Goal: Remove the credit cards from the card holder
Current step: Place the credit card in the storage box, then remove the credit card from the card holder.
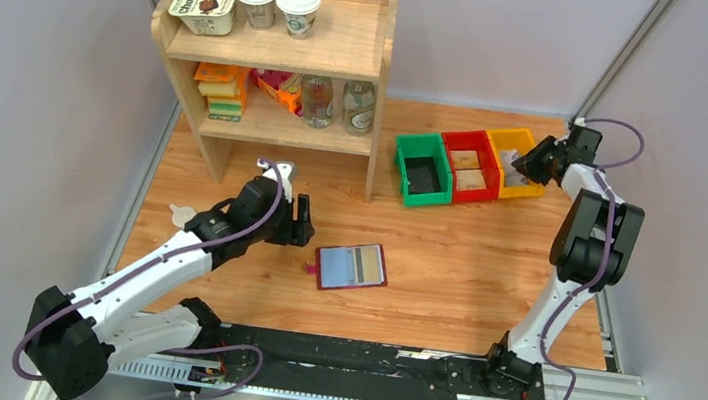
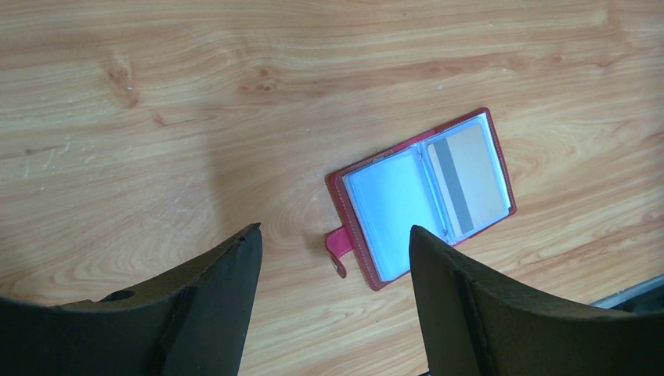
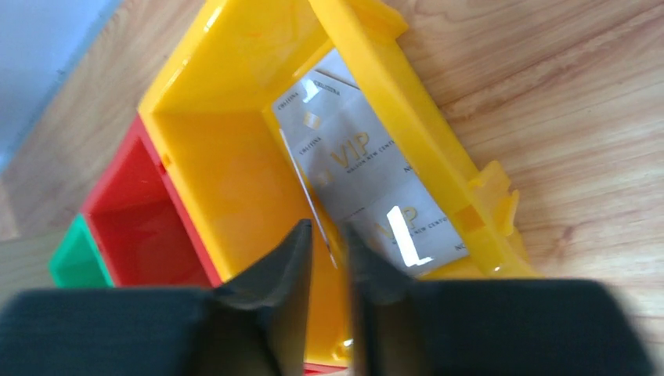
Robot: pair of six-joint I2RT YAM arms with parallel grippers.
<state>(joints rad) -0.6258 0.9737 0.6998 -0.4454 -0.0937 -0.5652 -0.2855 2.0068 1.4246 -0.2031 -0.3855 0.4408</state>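
Note:
The maroon card holder (image 1: pixel 350 267) lies open on the wooden table, tab to the left. It also shows in the left wrist view (image 2: pixel 391 211), with an empty clear sleeve on the left half and one greyish striped credit card (image 2: pixel 470 176) in the right half. My left gripper (image 1: pixel 303 221) (image 2: pixel 335 229) is open and empty, hovering left of the holder. My right gripper (image 1: pixel 522 163) (image 3: pixel 325 227) is over the yellow bin (image 3: pixel 391 70) with its jaws a narrow gap apart. Grey VIP credit cards (image 3: pixel 368 172) lie in that bin. One thin card (image 3: pixel 307 184) stands edge-on just beyond the fingertips.
Green (image 1: pixel 404 170), red (image 1: pixel 450 138) and yellow (image 1: pixel 510 135) bins stand in a row at the back right; the red one holds tan items. A wooden shelf (image 1: pixel 276 50) with cups, bottles and boxes stands at the back left. Grey walls enclose the table.

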